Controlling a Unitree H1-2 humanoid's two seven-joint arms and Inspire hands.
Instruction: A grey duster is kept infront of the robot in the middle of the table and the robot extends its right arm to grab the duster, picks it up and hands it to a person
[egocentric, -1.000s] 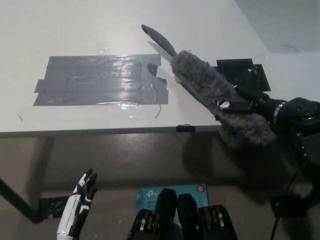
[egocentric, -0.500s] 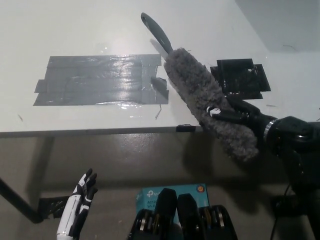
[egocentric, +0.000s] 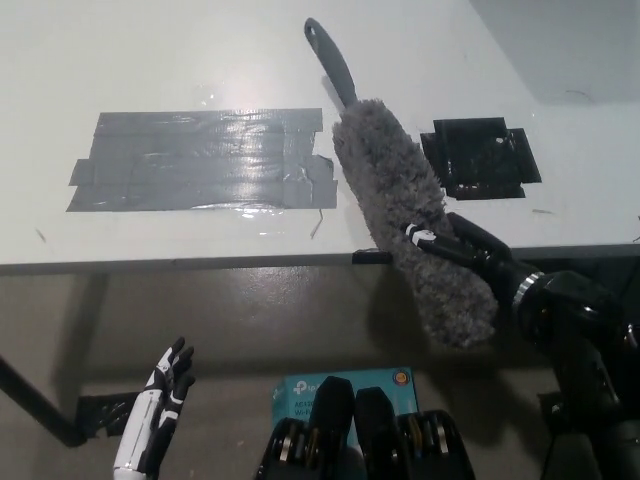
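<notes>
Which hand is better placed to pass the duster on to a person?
The right hand: it already grips the duster, lifted at the table's front edge. The left hand is at table height in front of the edge, far from the duster, fingers apart.

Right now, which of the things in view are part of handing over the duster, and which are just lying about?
Part of the job:
- grey duster, fluffy head gripped, handle pointing away over the table
- right hand, closed on the duster

Just lying about:
- grey tape patch on the table
- black tape patch
- blue box on the floor
- left hand, resting low, holding nothing
</notes>
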